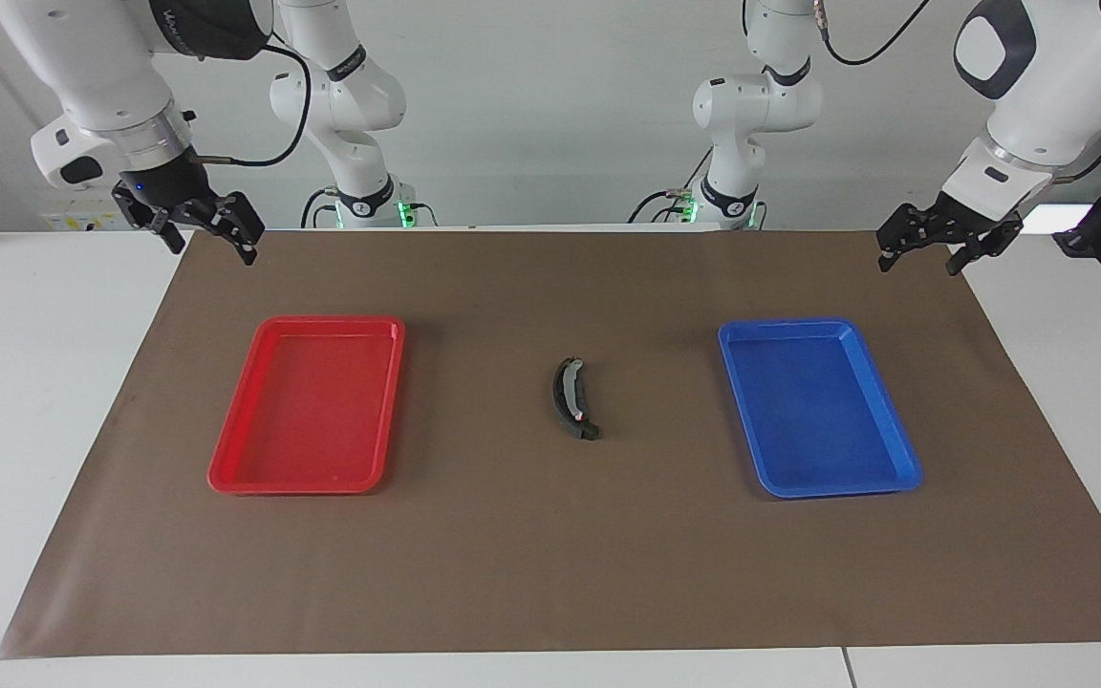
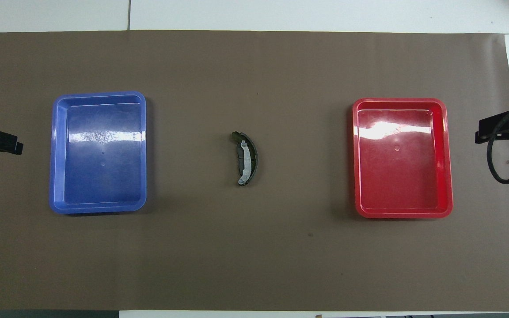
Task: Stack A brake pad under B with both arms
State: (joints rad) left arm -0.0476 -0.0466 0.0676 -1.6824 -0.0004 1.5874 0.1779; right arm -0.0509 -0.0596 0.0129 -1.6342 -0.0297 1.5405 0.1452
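Right pincer: raised over the counter's edge, fingers spread, nothing held. Left pincer: likewise spread and unladen, waiting. B is seen lying on A brake pad between red tray and blue tray; stacking is judged complete.

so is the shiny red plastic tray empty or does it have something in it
Empty: the red plastic tray shows only its bare glossy floor in both views.

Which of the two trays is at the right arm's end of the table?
The red tray. It lies toward the right arm's end, while the blue tray lies toward the left arm's end; the stacked brake pieces lie between them.
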